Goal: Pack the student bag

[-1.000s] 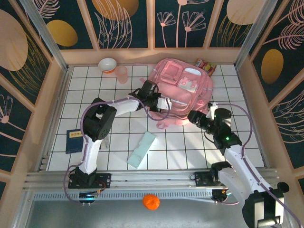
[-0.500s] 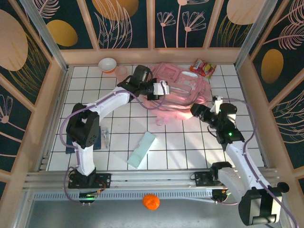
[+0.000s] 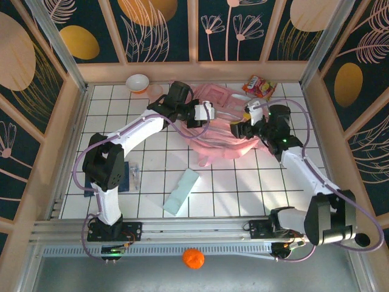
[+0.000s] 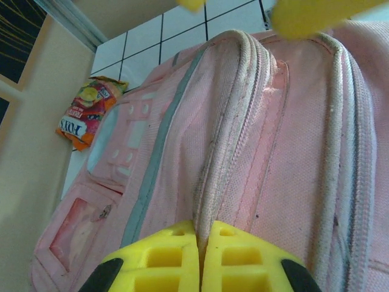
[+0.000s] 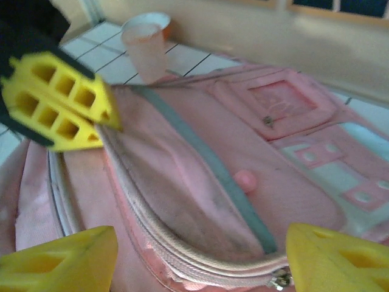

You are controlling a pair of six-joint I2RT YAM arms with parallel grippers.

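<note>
My left fingers [image 4: 161,261] are clamping the corded zipper rim [image 4: 230,115] of the soft student bag [image 3: 220,141], upper centre of the counter [image 3: 231,182]. My right fingers [image 5: 61,260] are hovering wide apart over its mouth. Limp, light fabric: I'm judging that rim the firmest hold.

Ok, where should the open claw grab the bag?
The raised zipper lip of the bag, taken from above. It stands up as a thin ridge between the fingers of the open right gripper. The left gripper pinches the rim farther along, so pulling the two apart would probably widen the mouth.
</note>
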